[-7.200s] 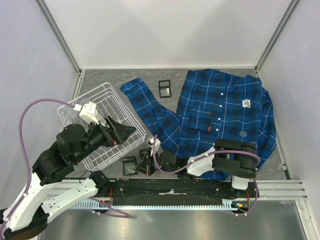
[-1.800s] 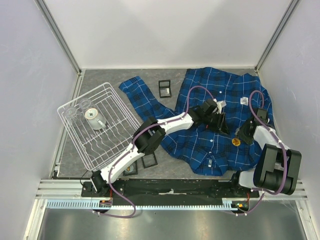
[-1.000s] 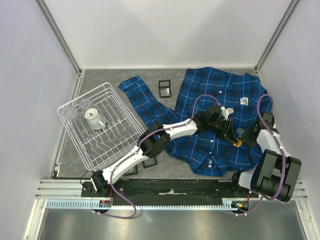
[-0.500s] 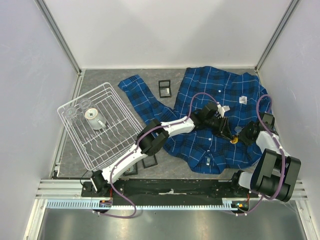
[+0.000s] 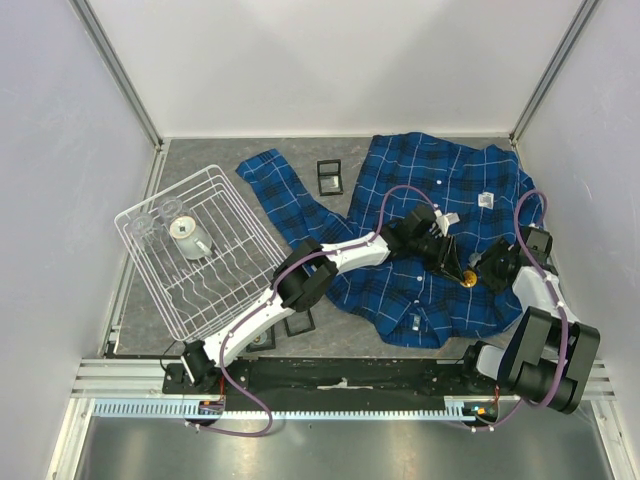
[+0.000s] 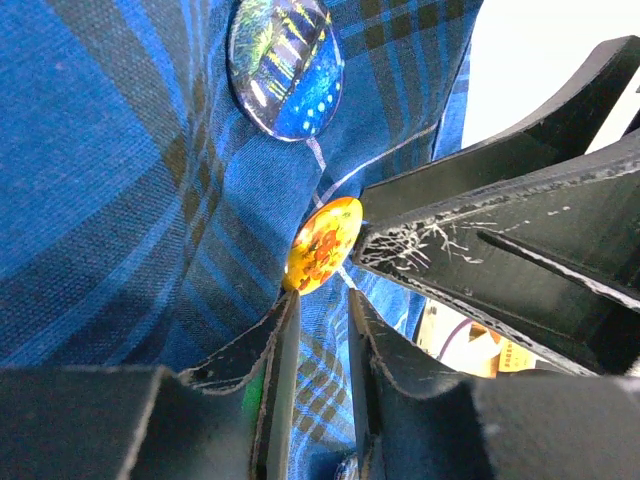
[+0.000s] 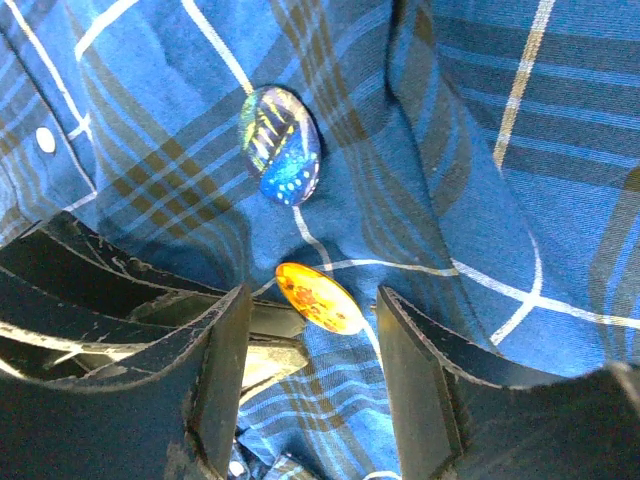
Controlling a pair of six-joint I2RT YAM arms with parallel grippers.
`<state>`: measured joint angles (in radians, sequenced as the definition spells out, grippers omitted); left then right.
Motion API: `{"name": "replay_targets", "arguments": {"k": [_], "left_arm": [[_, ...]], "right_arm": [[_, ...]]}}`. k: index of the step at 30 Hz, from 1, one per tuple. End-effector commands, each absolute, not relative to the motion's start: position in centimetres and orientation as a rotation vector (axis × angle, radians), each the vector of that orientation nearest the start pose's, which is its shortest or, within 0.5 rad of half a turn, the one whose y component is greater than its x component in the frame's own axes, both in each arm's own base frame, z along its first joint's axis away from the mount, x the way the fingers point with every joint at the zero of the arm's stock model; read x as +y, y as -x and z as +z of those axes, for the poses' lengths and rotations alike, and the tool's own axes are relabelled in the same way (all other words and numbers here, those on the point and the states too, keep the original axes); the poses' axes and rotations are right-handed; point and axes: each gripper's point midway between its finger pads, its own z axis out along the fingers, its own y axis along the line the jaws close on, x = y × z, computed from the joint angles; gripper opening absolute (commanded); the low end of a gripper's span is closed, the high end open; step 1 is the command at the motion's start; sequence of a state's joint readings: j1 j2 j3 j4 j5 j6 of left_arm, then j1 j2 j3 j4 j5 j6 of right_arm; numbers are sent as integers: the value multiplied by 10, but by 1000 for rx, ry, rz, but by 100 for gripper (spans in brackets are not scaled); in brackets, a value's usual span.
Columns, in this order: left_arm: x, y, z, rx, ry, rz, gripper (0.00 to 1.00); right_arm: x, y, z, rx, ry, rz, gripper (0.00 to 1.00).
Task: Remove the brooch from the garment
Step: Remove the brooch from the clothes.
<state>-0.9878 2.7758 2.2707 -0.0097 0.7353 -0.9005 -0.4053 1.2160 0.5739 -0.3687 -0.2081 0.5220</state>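
The garment (image 5: 400, 170) is lying spread over the table, and the job is looking unfinished. The left gripper (image 6: 320, 310) is nipping a fold of the garment, seemingly bracing it. The right gripper (image 7: 315, 300) is standing released, jaws astride the orange brooch (image 6: 322, 243) without gripping it. That brooch is sitting on the garment's front, not yet off, with a blue-green brooch (image 7: 280, 145) just beside it. Pulling it free is what remains.

Left of the garment, a white wire rack (image 5: 160, 300) is holding a white cup (image 5: 186, 234) and something clear. Small black trays (image 5: 329, 177) beside the garment's sleeve are too small to read.
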Motion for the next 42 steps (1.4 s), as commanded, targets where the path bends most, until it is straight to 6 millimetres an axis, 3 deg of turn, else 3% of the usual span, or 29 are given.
{"name": "replay_targets", "arguments": {"k": [1,8,16,17,23,30,36,42], "left_arm": [[-626,-246,64,2400,-724,-1733,34],[-625,-251,87,2352,-752,-1704,38],[-621,-255,114,2280,-782,-1644,41],[-620,-259,124,2250,-784,-1625,41],[-611,-265,145,2197,-772,-1546,41],[-601,-272,135,2295,-661,-1573,41],[-594,-277,110,2425,-523,-1633,38],[-588,-278,91,2489,-473,-1633,35]], "right_arm": [[-60,-255,29,2360,-1079,234,61],[-41,-264,18,2398,-1019,398,60],[-30,-272,50,2298,-936,490,46],[-29,-273,54,2287,-933,499,45],[-19,-272,61,2282,-918,571,40],[-2,-278,59,2305,-832,668,43],[11,-280,51,2351,-808,710,43],[15,-283,61,2322,-793,736,39]]}}
